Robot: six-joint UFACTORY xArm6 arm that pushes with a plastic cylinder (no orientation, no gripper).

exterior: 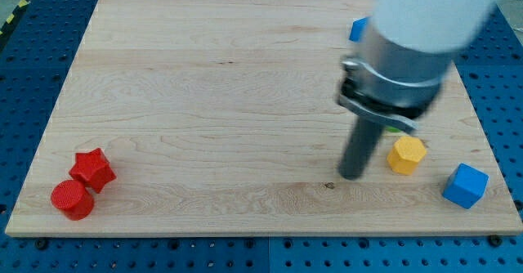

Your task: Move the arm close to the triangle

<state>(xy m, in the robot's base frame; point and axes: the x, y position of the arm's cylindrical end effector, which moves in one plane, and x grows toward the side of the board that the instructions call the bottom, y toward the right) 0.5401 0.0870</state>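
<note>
my tip (352, 175) rests on the board (204, 101) just left of the yellow hexagon block (406, 154); no jaws here; a green sliver (395, 128), maybe the triangle, peeks behind the arm.

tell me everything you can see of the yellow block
The yellow hexagon block looks like matte plastic, six-sided on top with short faceted walls. It lies flat on the wooden board near the view's lower right, just right of my tip with a small gap. Nothing visibly touches it; the arm hides the area just above it.
</note>
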